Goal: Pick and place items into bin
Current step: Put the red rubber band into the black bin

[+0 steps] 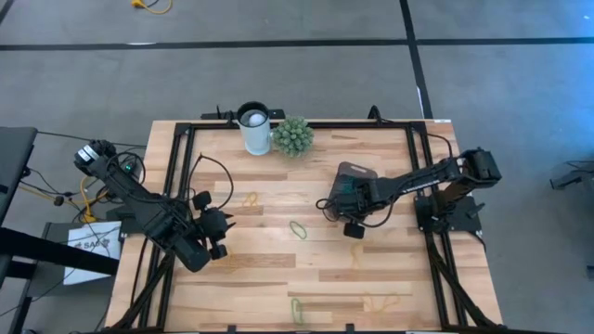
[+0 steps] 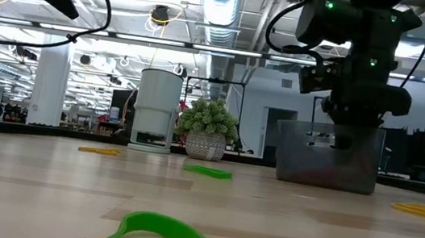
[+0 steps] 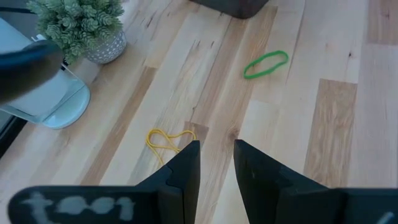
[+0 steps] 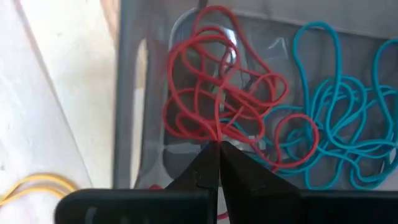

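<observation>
The small translucent grey rectangular plastic bin [image 1: 354, 182] stands right of centre on the wooden worktop [image 1: 278, 260]. It contains tangled thin red rubber bands [image 4: 214, 93] and teal rubber bands [image 4: 348, 124]. The right gripper [image 4: 219, 144] is inside the bin, jaws clenched on a red strand. The left gripper [image 3: 216, 155] hangs over the worktop's left side, jaws slightly parted, grasping nothing. A yellow rubber band [image 3: 166, 140] and a green rubber band [image 3: 266, 64] lie loose on the worktop.

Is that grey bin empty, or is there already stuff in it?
Not empty: the bin holds tangled red rubber bands and blue ones.
</observation>
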Available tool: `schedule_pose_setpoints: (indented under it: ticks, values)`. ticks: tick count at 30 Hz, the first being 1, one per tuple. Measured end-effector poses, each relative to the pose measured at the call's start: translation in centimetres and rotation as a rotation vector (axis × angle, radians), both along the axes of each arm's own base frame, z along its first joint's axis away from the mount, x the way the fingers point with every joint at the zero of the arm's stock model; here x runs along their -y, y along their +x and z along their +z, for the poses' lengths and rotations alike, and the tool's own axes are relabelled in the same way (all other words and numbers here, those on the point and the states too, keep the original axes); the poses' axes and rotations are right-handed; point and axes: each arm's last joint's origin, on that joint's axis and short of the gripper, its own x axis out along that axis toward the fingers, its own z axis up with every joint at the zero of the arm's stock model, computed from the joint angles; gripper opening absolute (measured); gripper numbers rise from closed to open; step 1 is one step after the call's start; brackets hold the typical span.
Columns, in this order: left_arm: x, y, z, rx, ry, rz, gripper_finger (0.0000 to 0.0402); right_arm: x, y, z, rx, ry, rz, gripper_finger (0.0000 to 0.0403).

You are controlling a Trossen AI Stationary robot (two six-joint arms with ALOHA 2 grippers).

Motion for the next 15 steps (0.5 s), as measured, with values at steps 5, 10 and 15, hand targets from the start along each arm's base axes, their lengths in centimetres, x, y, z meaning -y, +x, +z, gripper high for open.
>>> schedule_pose_setpoints:
  ticks: [5, 10, 15]
  values:
    - [0.00, 0.00, 0.00, 0.000, 0.000, 0.000, 0.0088, 0.59, 0.09, 0.01, 0.005, 0.000, -0.022, 0.0037]
    - [0.00, 0.00, 0.00, 0.000, 0.000, 0.000, 0.0088, 1.00, 0.11, 0.01, 0.004, 0.001, -0.037, 0.0065]
    - [0.00, 0.00, 0.00, -0.001, -0.001, -0.001, 0.0088, 0.95, 0.09, 0.03, 0.001, 0.004, -0.036, 0.0072]
